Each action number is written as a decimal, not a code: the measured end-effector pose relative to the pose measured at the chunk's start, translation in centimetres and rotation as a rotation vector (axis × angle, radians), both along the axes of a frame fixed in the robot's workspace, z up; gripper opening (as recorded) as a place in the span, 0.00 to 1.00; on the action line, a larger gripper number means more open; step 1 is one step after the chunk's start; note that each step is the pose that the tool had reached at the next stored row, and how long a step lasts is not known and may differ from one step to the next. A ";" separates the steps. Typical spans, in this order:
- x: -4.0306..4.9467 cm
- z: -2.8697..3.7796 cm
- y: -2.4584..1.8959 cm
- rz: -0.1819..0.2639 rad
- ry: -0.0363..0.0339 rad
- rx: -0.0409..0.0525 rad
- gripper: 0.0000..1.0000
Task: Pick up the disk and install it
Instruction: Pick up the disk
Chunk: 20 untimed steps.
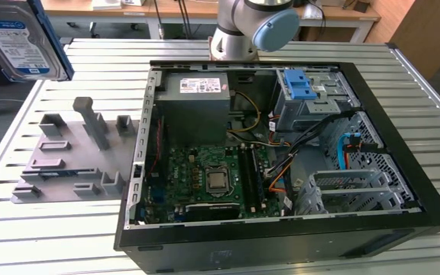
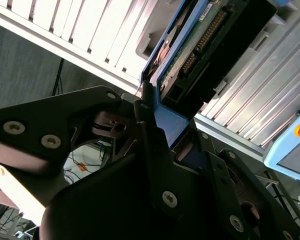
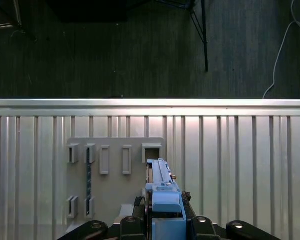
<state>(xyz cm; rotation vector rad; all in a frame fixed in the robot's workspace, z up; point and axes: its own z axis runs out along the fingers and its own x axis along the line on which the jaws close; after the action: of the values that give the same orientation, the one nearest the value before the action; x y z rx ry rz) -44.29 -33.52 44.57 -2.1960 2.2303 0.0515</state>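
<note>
Above the grey rack [image 3: 115, 192], end effector [image 3: 165, 212] clamps disk [image 3: 159, 175].

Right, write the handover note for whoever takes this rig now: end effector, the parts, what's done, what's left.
The end effector is shut on the disk, gripping its blue frame.
The disk is in the air at the exterior view's left, clear of the grey holder plate; the first wrist view puts it above that plate.
The computer case lies open on the slatted table, with the drive cage inside it.
Done: disk picked up.
Left: the disk is not yet in the case.
</note>
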 end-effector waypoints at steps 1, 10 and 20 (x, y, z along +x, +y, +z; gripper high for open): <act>0.00 0.08 0.00 0.000 0.0000 0.0000 0.37; 0.00 0.72 0.00 0.000 -0.0001 0.0000 0.37; 0.00 1.80 0.00 0.000 -0.0002 0.0001 0.37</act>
<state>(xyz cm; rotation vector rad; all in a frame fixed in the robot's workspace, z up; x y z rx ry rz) -44.29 -33.52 46.37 -2.1959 2.2301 0.0514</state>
